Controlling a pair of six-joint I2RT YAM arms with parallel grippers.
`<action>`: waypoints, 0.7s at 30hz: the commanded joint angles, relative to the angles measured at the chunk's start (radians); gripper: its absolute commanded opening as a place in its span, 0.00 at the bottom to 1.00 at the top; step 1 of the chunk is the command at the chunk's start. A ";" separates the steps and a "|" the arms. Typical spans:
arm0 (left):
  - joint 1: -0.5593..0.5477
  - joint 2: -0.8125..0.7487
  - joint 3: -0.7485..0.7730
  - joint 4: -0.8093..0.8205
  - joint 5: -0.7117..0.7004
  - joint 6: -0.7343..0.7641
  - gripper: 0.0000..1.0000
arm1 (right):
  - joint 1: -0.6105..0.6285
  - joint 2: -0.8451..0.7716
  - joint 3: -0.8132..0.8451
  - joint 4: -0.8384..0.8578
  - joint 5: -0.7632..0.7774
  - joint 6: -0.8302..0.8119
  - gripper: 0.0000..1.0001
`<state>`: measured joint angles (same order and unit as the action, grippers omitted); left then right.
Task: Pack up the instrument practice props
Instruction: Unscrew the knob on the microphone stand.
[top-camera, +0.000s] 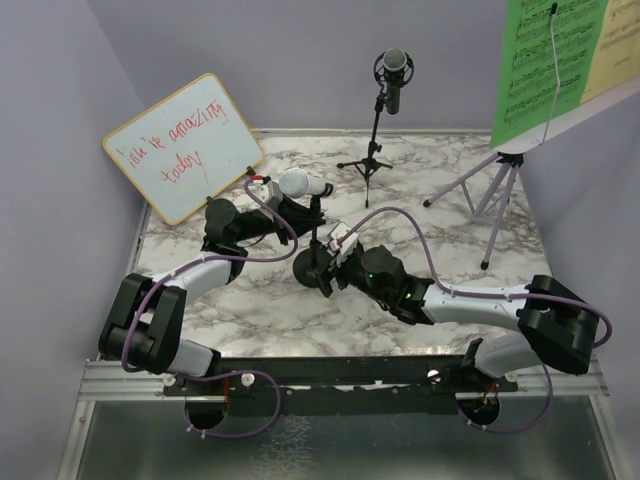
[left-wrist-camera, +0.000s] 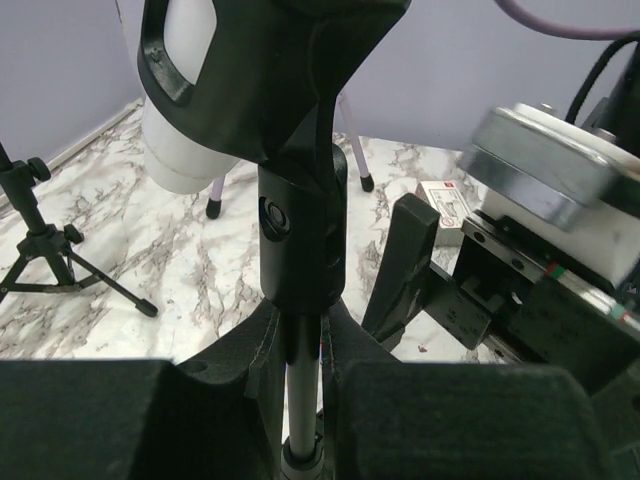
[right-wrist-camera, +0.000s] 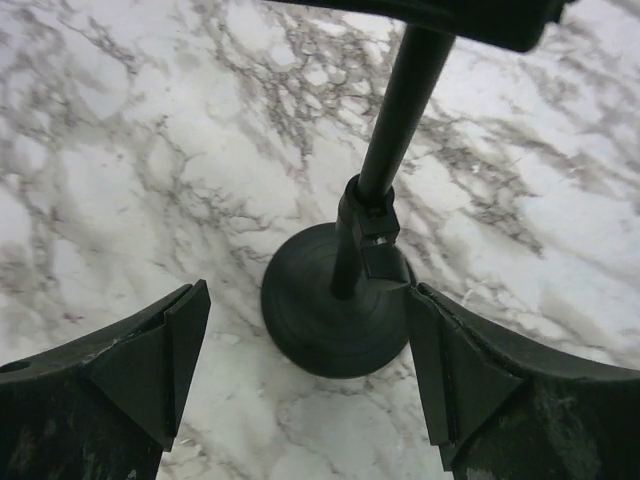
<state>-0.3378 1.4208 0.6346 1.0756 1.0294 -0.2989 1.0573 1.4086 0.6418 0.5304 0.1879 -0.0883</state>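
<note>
**Left gripper** (left-wrist-camera: 302, 395): closed on the thin pole of the holder (left-wrist-camera: 300, 230), which stands upright between the fingers. Directly above the grip, the holder's clip carries a mic (left-wrist-camera: 185, 150), lying roughly level.

**Right gripper** (right-wrist-camera: 307, 310): jaws wide apart, holding nothing, low over the table (right-wrist-camera: 120, 150). The holder's round base sits on the marble between its fingers, nearer the right one. That finger is at or just beside the pole's collar; contact cannot be confirmed.

**Beyond both grippers, well apart:**
- Tripod (top-camera: 370, 150), standing, with the second mic (top-camera: 396, 62) in its ring.
- Rack (top-camera: 497, 185), far to the right, with sheets (top-camera: 545, 70) resting on it.
- Whiteboard (top-camera: 183, 145), leaning to the left of the left gripper.
</note>
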 joint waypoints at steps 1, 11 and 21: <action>-0.007 -0.011 -0.034 -0.064 0.063 -0.021 0.00 | -0.058 -0.061 -0.052 -0.009 -0.134 0.310 0.86; -0.007 -0.008 -0.033 -0.065 0.061 -0.020 0.00 | -0.218 -0.138 -0.194 0.195 -0.233 0.803 0.83; -0.007 -0.009 -0.032 -0.065 0.060 -0.023 0.00 | -0.301 -0.008 -0.186 0.408 -0.352 1.033 0.77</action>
<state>-0.3378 1.4155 0.6308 1.0740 1.0290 -0.2985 0.7963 1.3403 0.4419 0.8211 -0.0872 0.8124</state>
